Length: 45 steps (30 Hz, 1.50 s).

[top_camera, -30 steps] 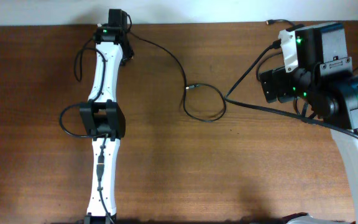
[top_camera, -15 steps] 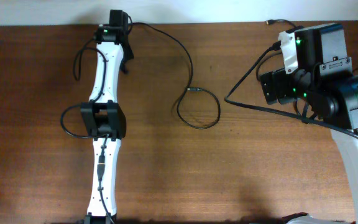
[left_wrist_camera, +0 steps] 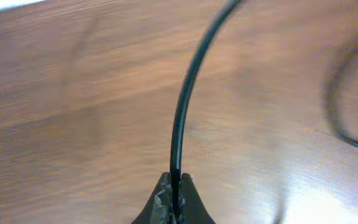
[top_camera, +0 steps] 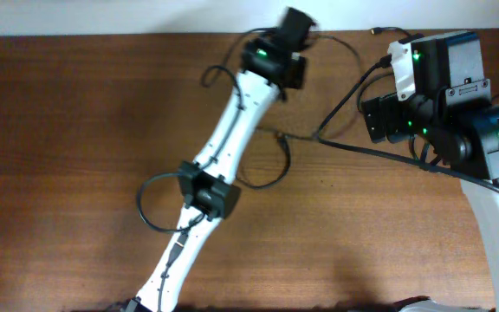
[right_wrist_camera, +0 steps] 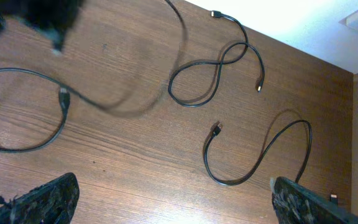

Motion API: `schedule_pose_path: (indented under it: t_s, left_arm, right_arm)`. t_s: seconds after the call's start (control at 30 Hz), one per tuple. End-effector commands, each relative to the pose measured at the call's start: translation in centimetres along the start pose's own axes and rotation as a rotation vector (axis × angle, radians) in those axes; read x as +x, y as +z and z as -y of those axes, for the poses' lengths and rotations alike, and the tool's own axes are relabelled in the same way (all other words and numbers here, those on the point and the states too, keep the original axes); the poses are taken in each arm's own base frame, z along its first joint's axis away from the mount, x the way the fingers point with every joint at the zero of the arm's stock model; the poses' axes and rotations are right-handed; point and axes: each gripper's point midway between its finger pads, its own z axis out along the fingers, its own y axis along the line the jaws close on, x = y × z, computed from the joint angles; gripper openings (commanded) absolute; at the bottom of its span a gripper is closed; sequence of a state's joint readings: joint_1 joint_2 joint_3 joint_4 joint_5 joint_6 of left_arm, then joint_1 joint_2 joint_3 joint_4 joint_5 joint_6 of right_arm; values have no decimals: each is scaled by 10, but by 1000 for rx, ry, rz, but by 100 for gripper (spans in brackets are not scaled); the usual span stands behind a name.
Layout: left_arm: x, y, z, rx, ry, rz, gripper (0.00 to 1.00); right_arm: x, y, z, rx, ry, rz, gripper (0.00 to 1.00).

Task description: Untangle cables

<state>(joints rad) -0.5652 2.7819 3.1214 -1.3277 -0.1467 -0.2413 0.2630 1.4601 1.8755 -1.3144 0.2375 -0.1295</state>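
Note:
My left gripper [left_wrist_camera: 174,180] is shut on a thin black cable [left_wrist_camera: 180,118] that runs straight out from between its fingertips. In the overhead view that gripper [top_camera: 293,30] is a blur at the far edge, right of centre, and the cable's loop [top_camera: 271,180] lies beside the left arm. The right wrist view shows three cables: a loop with a plug [right_wrist_camera: 63,96] at left, a figure-eight cable [right_wrist_camera: 210,74], and an S-shaped cable [right_wrist_camera: 260,158]. My right gripper [right_wrist_camera: 176,205] stands open above bare wood, with nothing between its fingers.
The right arm's bulky body [top_camera: 457,104] fills the far right, and its thick black cable [top_camera: 379,154] crosses the table. The left arm [top_camera: 223,147] lies diagonally across the middle. The table's far edge [top_camera: 102,35] meets a white wall.
The left arm has swung fast to the right along the far edge with the cable in its grip. The cable's loop has been dragged a little toward the near left. The right arm is still.

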Motion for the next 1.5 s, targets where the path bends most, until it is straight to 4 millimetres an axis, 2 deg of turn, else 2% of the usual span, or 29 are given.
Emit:
schedule_pose_path:
  t_s: [0.0,0.07,0.13,0.2,0.37,0.5,0.6,0.7,0.83,0.93,1.07,1.23,1.33,1.47]
  left_arm:
    - [-10,-26,19,-13,50,58,0]
    - [-8,-25,19,-17,52,51,0]
    - [-1,-25,5,-37,29,14,0]
    - [8,-30,-2,-54,20,-29,0]
    - [24,-63,-16,-102,3,-99,0]
    - [38,-102,-3,-87,51,-136,0]
    - [36,-127,22,-5,89,-109,0]
    - [30,-151,27,20,123,-68,0]
    - [29,-153,20,-8,201,-65,0]
    - [22,-153,1,-114,247,-42,0]
    - [11,-158,-23,-258,202,8,0]
    - [-38,-167,-40,-364,59,226,0]
    - [-39,-165,-58,-385,20,214,0]
    - [-30,-162,-91,-431,-41,162,0]
  right_arm:
    - [3,3,-2,-10,12,-19,98]
    - [5,3,-2,-10,11,-24,98]
    - [4,3,-2,-10,11,-23,98]
    - [4,3,-2,-10,11,-23,98]
    - [4,3,-2,-10,11,-22,99]
    - [4,3,-2,-10,11,-22,98]
    - [4,3,-2,-10,11,-23,98]
    - [4,3,-2,-10,11,-23,98]
    - [5,3,-2,-10,10,-26,98]
    - [5,3,-2,-10,10,-26,98]
    - [5,3,-2,-10,10,-26,98]
    - [6,3,-2,-11,8,-29,98]
    - [6,3,2,11,1,-31,98]
    - [-1,4,29,119,68,1,98]
